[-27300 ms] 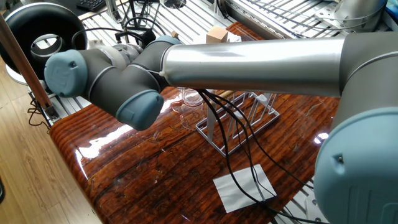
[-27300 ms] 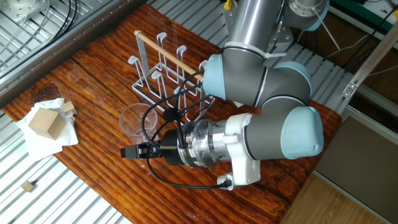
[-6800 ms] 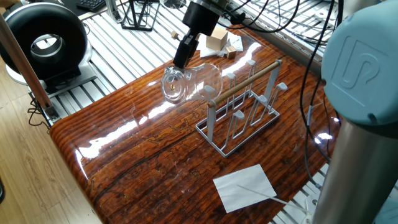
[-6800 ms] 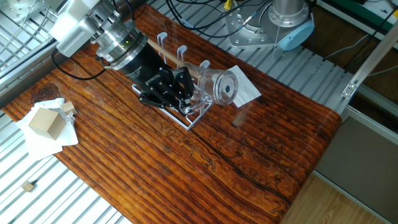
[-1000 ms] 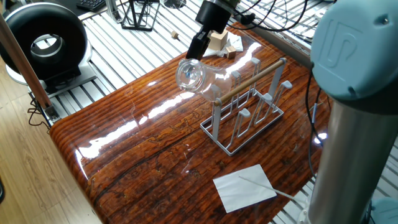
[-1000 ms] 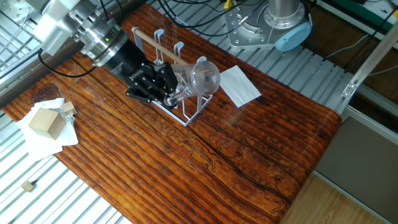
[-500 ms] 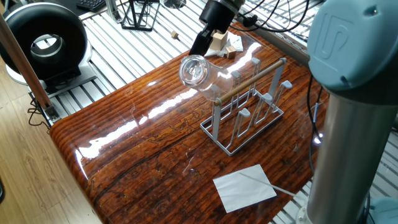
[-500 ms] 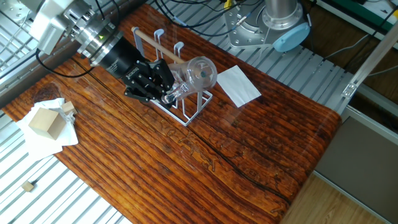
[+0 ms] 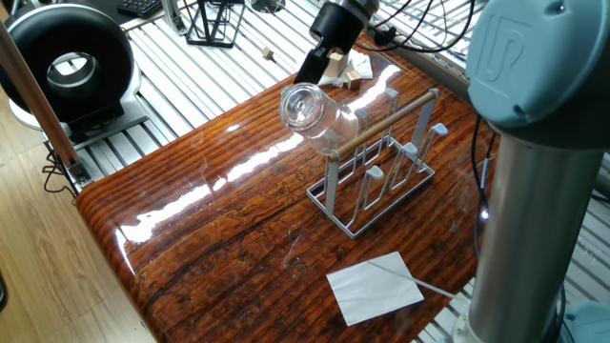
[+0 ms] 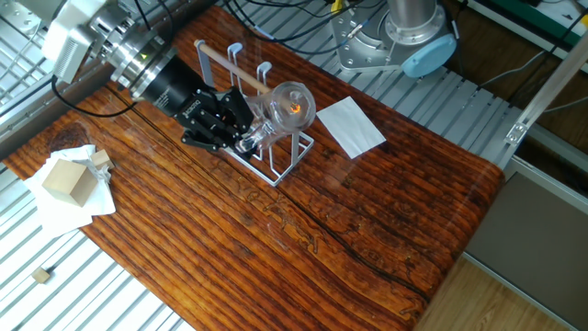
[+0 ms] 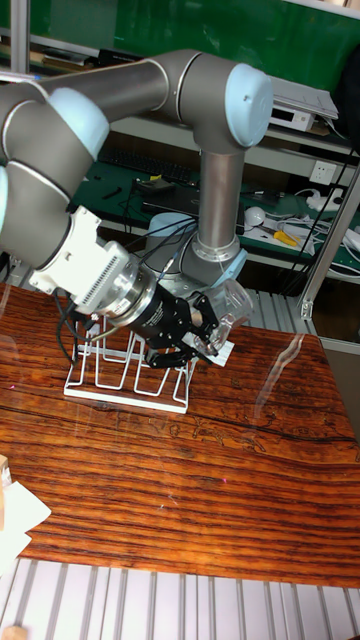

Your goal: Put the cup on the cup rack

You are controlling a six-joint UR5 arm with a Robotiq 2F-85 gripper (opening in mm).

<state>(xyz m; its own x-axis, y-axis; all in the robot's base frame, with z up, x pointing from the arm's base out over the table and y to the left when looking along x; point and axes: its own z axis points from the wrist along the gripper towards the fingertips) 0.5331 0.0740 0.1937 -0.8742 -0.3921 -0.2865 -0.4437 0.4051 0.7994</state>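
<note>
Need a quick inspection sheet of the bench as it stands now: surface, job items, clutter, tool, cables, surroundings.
Surface: glossy red-brown wood-grain table, glare patches, no spill seen.
Cup: clear glass, held tilted in the air over the near end of the rack, its base toward the camera in one fixed view.
Cup rack: pale wire stand with a wooden rod on top, standing on the table, no cup on a peg yet.
Clutter: white sheet of paper near the table edge; wooden block on white paper at the far corner.
Tool: shut on the cup.
Cables: black leads run behind the table.
Surroundings: black round device on slatted metal decking.
</note>
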